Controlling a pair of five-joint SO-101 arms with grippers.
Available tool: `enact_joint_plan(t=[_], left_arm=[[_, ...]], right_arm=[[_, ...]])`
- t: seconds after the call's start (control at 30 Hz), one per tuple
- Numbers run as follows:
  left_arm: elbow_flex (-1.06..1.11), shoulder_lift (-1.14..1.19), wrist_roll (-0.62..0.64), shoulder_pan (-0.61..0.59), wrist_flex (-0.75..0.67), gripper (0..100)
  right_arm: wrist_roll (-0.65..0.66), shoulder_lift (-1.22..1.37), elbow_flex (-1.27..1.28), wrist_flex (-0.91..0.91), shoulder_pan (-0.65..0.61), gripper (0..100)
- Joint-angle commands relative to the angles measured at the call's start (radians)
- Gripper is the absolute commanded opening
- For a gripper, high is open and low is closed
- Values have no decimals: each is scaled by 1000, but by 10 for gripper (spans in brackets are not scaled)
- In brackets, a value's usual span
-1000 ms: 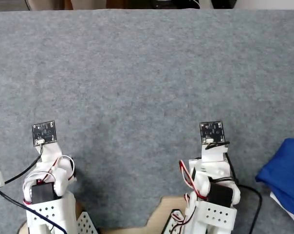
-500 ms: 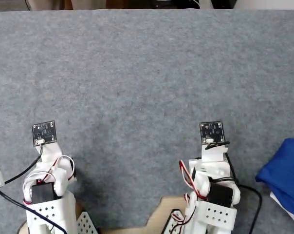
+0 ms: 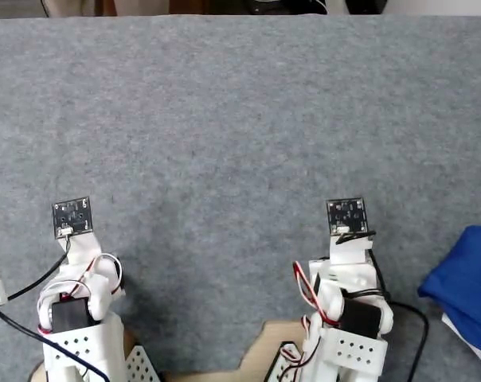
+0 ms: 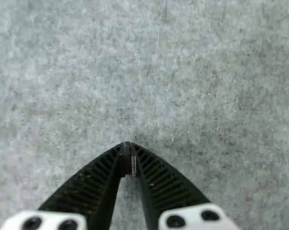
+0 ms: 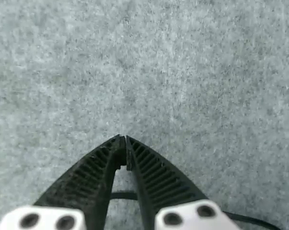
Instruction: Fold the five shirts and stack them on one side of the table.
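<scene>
Nothing moved; grey felt table [image 3: 240,103], blue shirt [image 3: 466,280] at edge; left pincer [image 4: 127,149], right pincer [image 5: 123,142] closed, empty.

Left gripper [image 4: 127,148] seen from its own wrist: two black ribbed fingers [image 4: 94,179] converged to a point, tips touching, nothing between them. White mounts with dark screw holes sat at the finger bases. Beneath and all around lay grey felt-like table covering [image 4: 183,72], speckled and bare.
</scene>
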Motion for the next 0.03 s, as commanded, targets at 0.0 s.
enact_joint_plan(t=[0.0], left_arm=[[9, -8, 3, 8, 6, 20]], right_arm=[[0, -96, -4, 6, -7, 5]])
